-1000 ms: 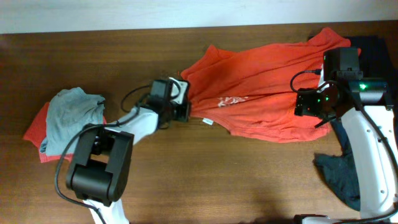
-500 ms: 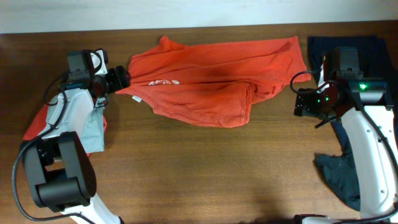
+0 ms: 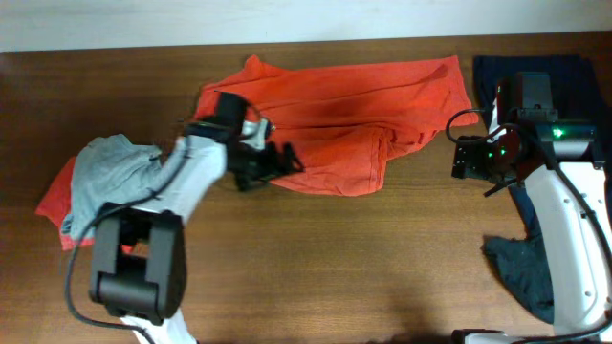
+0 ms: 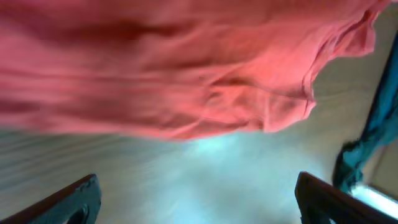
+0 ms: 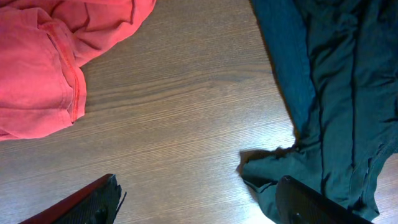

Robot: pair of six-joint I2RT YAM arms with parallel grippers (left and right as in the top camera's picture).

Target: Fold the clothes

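The orange shirt (image 3: 354, 96) lies rumpled across the table (image 3: 316, 268), top centre. The left claw (image 3: 273, 162) sits at the shirt's lower-left edge, fingers apart and holding nothing, though its wrist view is badly blurred. The right claw (image 5: 199, 199) also gapes, over bare wood. The dark garment (image 5: 336, 81) beside it is cut off by the frame.

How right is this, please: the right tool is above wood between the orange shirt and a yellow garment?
The garment is dark teal, not yellow, per the right wrist view; the right tool is between it and the orange shirt.
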